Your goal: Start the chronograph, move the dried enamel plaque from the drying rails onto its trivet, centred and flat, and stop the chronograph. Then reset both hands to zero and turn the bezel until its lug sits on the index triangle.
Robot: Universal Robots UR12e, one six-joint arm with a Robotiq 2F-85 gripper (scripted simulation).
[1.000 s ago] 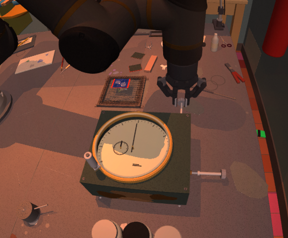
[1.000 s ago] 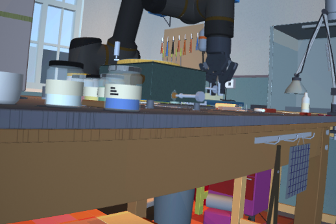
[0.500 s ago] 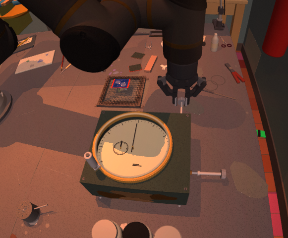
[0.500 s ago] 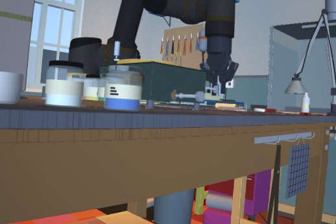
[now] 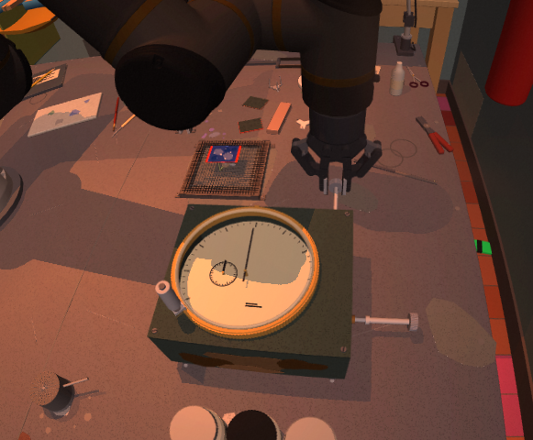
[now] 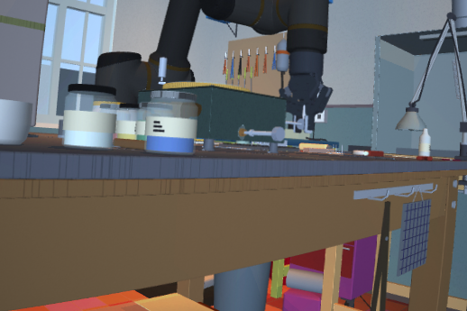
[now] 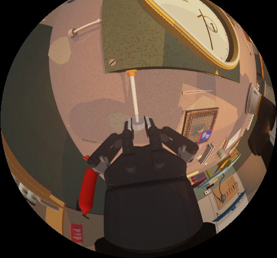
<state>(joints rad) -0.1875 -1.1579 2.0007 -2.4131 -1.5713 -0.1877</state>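
The far pusher's thin stem is partly hidden behind the chronograph case's far edge. Its knurled cap is gripped by my closed gripper. The chronograph is a dark green box with a cream dial and an orange bezel. Both hands point near the top of their scales. The bezel's grey lug stands at the lower left of the ring. A second pusher juts from the case's right side. The blue plaque with red edges sits over the mesh mat behind the case.
The arm's dark links hang over the far left of the bench. Jars stand at the near edge, and a small pot at the near left. Pliers, a white bottle, swatches and a sketch card lie farther back.
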